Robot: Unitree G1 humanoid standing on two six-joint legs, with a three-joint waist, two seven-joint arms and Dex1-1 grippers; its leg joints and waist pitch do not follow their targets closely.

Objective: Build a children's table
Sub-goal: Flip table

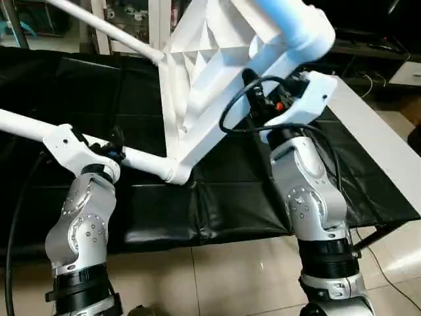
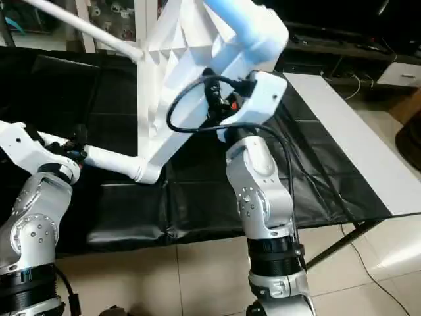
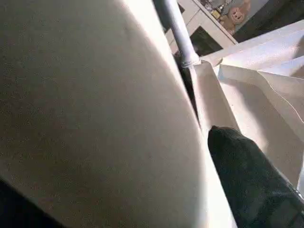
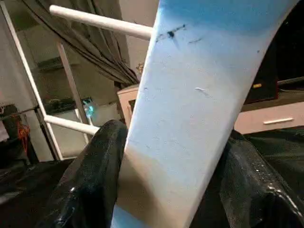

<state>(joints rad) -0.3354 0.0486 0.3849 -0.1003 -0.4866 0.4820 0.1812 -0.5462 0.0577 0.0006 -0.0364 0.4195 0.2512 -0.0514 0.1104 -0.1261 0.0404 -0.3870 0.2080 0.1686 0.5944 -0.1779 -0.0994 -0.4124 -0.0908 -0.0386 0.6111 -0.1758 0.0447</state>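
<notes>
With the table top (image 1: 197, 79) tilted up over the black bench, legs are being fitted: the right gripper (image 4: 175, 156) clamps the table top's edge, the left gripper (image 1: 112, 150) grips a leg, which must be kept seated in its near corner socket (image 1: 177, 172).

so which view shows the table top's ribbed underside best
The left eye view: the table top stands tilted up with its ribs facing the camera. The right eye view shows nearly the same. The left wrist view catches a few ribs; the right wrist view is mostly the table top's edge.
</notes>
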